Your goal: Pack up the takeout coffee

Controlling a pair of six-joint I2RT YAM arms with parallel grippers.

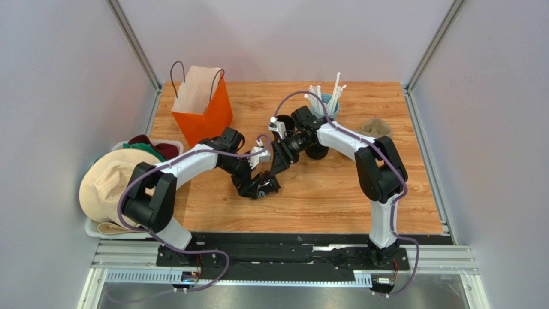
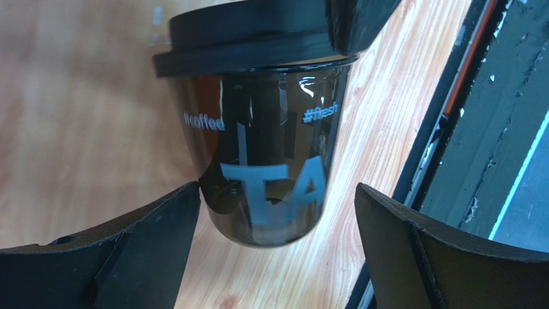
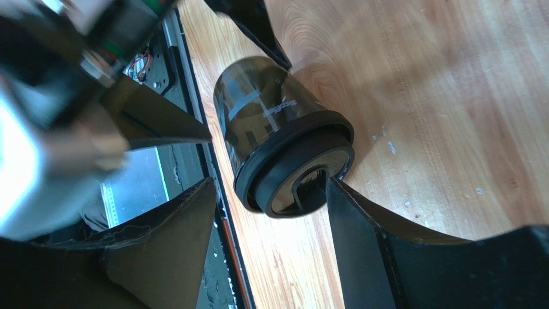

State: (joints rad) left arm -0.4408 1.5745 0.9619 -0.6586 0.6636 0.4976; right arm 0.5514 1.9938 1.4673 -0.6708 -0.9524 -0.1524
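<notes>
**One coffee cup between two spread grippers**

Nearest me I count two arms, the left arm [image 1: 187, 161] and the right arm [image 1: 377, 167]. Both reach to the middle of the worktop [image 1: 322, 199]. There I see the one takeout coffee [image 2: 270, 161], with its black lid [image 3: 293, 167] on.

My left gripper [image 2: 277, 190] is spread around the cup's bottom end. One finger touches it and the other stands off. My right gripper [image 3: 270, 187] is spread around the lid, with a gap on one side. I cannot tell if the cup rests on the wood.

On the left is one white tub [image 1: 93, 228] of hats. Farther back stand one orange paper bag [image 1: 203, 106], one pale blue cup of straws [image 1: 327, 103] and one cardboard tray [image 1: 375, 127].

The worktop is light wood, with pale grey walls [image 1: 277, 38] around it.
</notes>
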